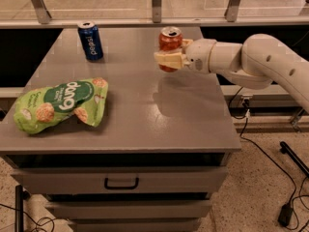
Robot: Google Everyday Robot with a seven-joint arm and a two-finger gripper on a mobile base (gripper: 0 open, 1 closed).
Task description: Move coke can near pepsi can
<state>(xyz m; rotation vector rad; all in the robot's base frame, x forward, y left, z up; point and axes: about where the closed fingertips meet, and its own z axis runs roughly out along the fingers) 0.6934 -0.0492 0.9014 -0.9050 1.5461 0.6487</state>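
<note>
While gripper (169, 60) clasps coke can (170, 38), pepsi can (90, 41) stands well apart.

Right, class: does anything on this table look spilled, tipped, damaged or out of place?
Nothing stands out. The pepsi can stands upright at the back left, the coke can is upright in the gripper near the back centre, and the green snack bag lies flat, nothing spilled.

The tool (168, 60) clasps the coke can (170, 39), apart from the pepsi can (90, 42).
</note>
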